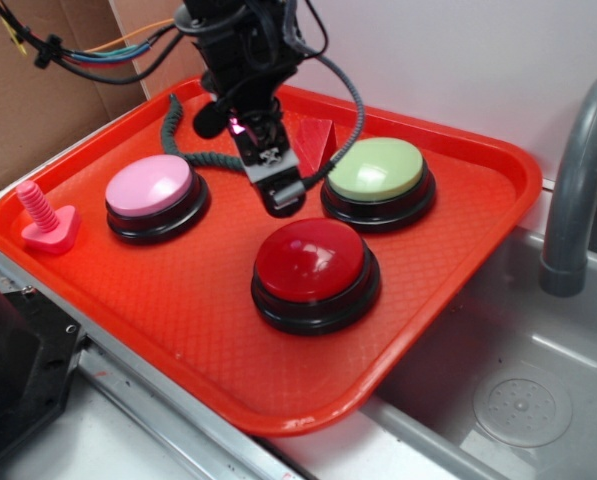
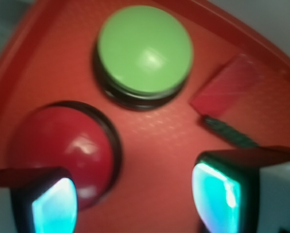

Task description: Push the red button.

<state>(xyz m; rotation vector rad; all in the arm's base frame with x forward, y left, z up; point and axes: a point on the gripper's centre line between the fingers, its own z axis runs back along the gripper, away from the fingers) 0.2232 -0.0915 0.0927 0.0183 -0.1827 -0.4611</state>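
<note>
The red button (image 1: 311,260), a glossy red dome on a black base, sits at the front middle of the orange tray (image 1: 178,320). It shows at the lower left in the wrist view (image 2: 62,143). My gripper (image 1: 281,195) hangs above the tray just behind the red button, between the pink button (image 1: 150,186) and the pale green button (image 1: 376,169). In the wrist view my gripper (image 2: 135,201) is open and empty. Its left fingertip (image 2: 52,204) overlaps the red dome's edge; whether it touches I cannot tell. The right fingertip (image 2: 217,196) is over bare tray.
A pink screw-shaped toy (image 1: 46,220) stands at the tray's left edge. A red wedge block (image 1: 315,140) lies at the back of the tray, also in the wrist view (image 2: 222,87). A coiled cable (image 1: 193,150) lies behind the pink button. A sink (image 1: 508,380) and grey faucet (image 1: 578,180) are on the right.
</note>
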